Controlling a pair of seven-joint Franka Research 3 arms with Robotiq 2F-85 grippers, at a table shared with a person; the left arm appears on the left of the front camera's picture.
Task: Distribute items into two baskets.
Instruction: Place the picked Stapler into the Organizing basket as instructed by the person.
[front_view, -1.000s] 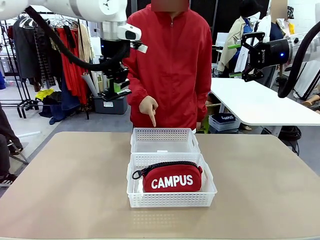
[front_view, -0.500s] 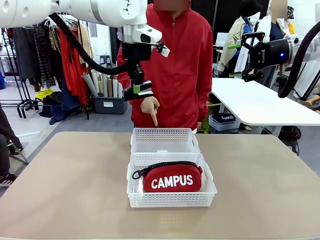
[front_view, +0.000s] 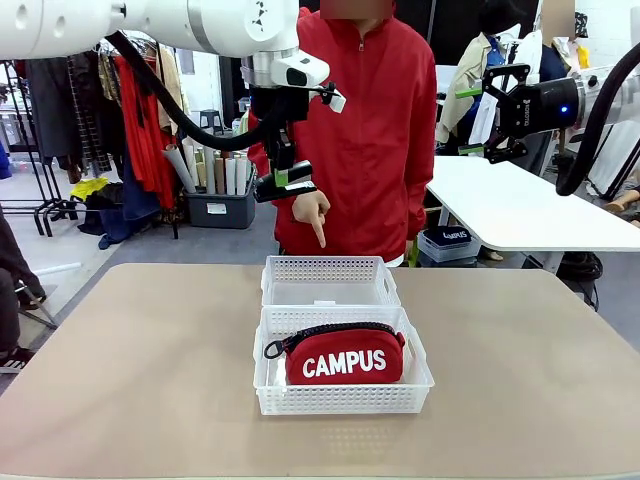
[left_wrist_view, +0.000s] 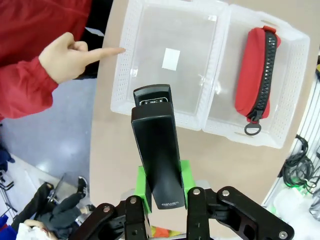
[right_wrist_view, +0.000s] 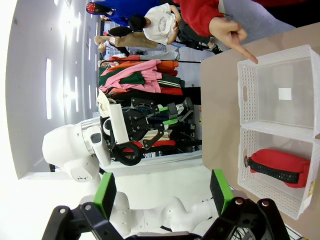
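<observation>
Left tool (left_wrist_view: 162, 192) clamped on the black stapler (left_wrist_view: 157, 150) at its rear end, nose projecting forward, high above the far basket (front_view: 327, 281). We judge the stapler rigid, light, smooth-sided; the hinged top could shift under a pinch. Red pouch (front_view: 345, 355) lies in the near basket (front_view: 342, 397); soft, best pinched across its middle. Right tool (right_wrist_view: 163, 192) wide open, empty. Stapler clearly discernible from the front. Person's hand (front_view: 309, 213) points downward.
</observation>
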